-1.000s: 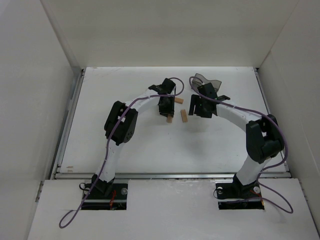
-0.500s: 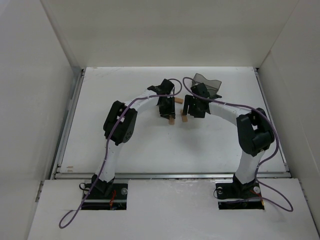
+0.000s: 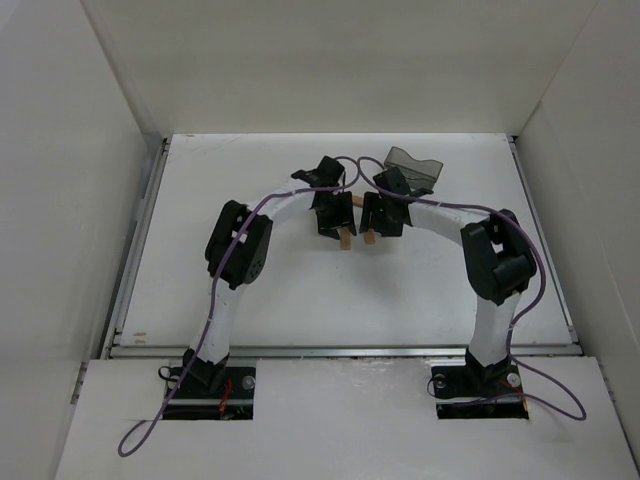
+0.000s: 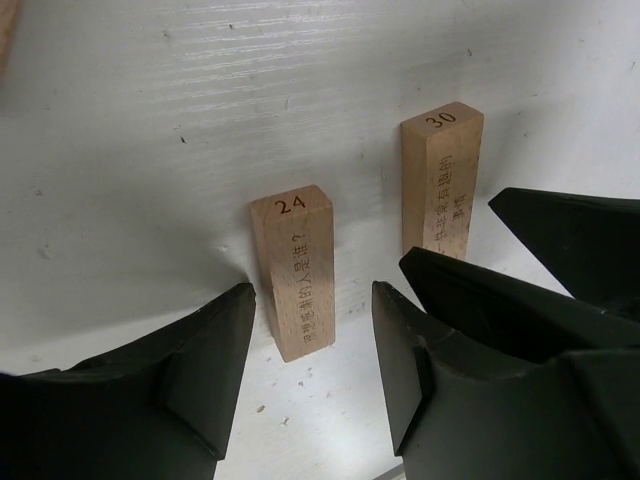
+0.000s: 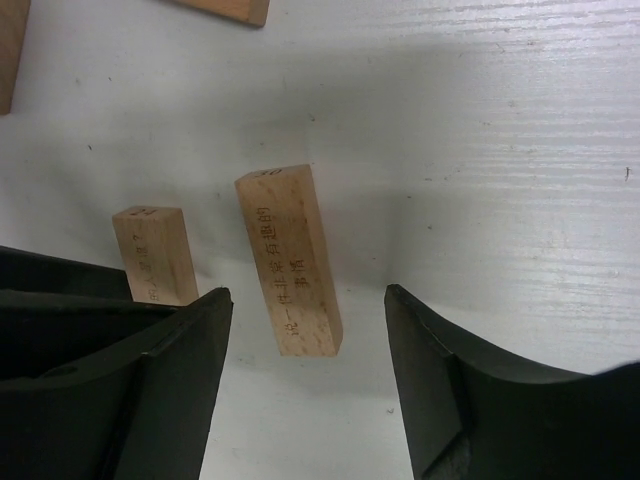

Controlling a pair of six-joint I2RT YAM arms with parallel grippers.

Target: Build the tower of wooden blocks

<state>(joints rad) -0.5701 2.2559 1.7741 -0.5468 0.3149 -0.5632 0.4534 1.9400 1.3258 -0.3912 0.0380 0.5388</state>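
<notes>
Two tan wood blocks lie side by side on the white table. Block 24 [image 4: 295, 270] lies just ahead of my open left gripper [image 4: 313, 370], its near end between the fingertips; it shows from above [image 3: 345, 240]. Block 30 [image 4: 440, 180] lies ahead of my open right gripper [image 5: 308, 370], in line with the gap; it shows in the right wrist view [image 5: 290, 262] and from above [image 3: 369, 238]. Both grippers hang low over the table, close together, holding nothing. A third block [image 3: 357, 202] lies just behind them. No stacked tower is in view.
The dark translucent grey bin [image 3: 413, 168] stands behind the right gripper. The right gripper's fingers [image 4: 560, 240] crowd the right side of the left wrist view. Ends of two more blocks show at the top edge [image 5: 225, 8] and the left corner [image 5: 10, 40].
My right arm has swung left, bringing its gripper beside the left gripper and over block 30. The left gripper has barely moved.
</notes>
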